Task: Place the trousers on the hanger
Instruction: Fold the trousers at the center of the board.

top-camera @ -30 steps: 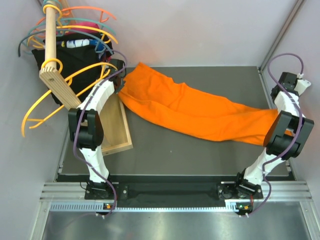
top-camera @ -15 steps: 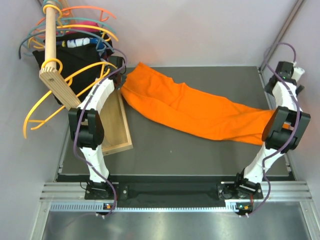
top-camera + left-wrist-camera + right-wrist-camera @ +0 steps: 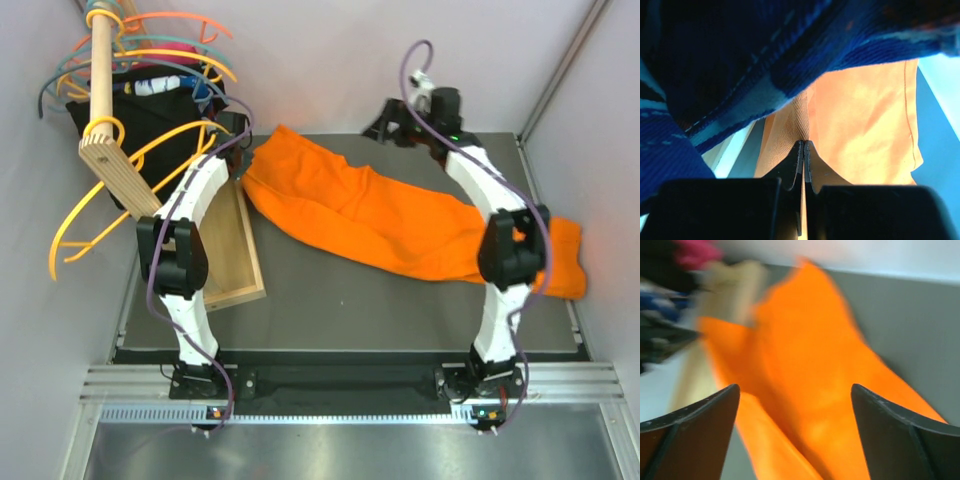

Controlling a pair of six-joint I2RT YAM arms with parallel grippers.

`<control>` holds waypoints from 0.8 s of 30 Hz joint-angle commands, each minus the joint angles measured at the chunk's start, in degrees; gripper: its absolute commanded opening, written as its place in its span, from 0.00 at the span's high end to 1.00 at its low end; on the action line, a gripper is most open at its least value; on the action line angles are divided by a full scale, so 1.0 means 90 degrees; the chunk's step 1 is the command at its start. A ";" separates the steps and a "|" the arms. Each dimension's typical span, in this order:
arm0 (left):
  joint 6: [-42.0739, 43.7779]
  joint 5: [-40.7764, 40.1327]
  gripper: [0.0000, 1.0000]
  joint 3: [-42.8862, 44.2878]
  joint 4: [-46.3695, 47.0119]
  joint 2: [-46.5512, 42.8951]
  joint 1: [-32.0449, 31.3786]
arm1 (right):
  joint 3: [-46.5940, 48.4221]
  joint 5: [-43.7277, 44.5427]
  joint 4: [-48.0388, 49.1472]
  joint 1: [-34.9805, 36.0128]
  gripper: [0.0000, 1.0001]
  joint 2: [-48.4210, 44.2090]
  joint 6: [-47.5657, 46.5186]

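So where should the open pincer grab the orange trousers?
Probably the far corner of the trousers, at their wide end, coming from the back edge: the left pincer already pinches that end's other side, and the open right pincer faces that way.

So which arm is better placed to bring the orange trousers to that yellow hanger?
Left, probably. The left tool is shut on the trousers' edge, right beside the hanger. The right tool is open, holds nothing, and hovers above the trousers farther from it.
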 commanded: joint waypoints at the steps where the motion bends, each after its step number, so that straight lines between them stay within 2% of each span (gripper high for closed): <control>1: -0.0070 -0.0106 1.00 0.0171 0.0595 -0.0250 0.0114 | 0.1318 -0.2385 0.1947 0.0761 0.11 0.1144 0.1013; 3: -0.0109 -0.0077 1.00 0.0122 0.0683 -0.0270 0.0104 | 0.2265 -0.2388 0.1637 0.1027 0.20 0.2137 0.1141; 4: -0.0138 -0.0086 1.00 0.0103 0.0770 -0.0260 0.0094 | 0.2946 -0.2203 0.1412 0.1086 0.21 0.2366 0.1190; 5: -0.0139 -0.0048 1.00 0.0093 0.0964 -0.0241 0.0085 | 0.3001 -0.2018 0.1439 0.1116 0.21 0.2523 0.1558; 6: -0.0139 -0.0019 1.00 0.0112 0.1092 -0.0153 0.0055 | 0.2857 -0.1851 0.1652 0.1097 0.21 0.2438 0.1784; 7: -0.0081 -0.0009 1.00 0.0122 0.1238 -0.0095 0.0016 | 0.2179 -0.1618 0.2234 0.1058 0.21 0.2273 0.1960; 9: 0.0027 -0.0067 1.00 0.0180 0.1727 0.0139 -0.0149 | 0.1511 -0.1410 0.2629 0.0980 0.22 0.1745 0.2089; 13: 0.0038 -0.1119 1.00 0.0639 0.1621 0.0608 -0.0657 | 0.0496 -0.1117 0.2221 0.0639 0.22 0.1022 0.1669; 18: -0.0089 -0.2417 1.00 0.1029 0.1689 0.1243 -0.1331 | -0.0444 -0.0873 0.2036 -0.0270 0.23 0.0192 0.1845; 24: -0.0342 -0.3015 1.00 0.1762 0.1641 0.2141 -0.1507 | -0.0864 -0.0678 0.1159 -0.1041 0.23 -0.0551 0.1172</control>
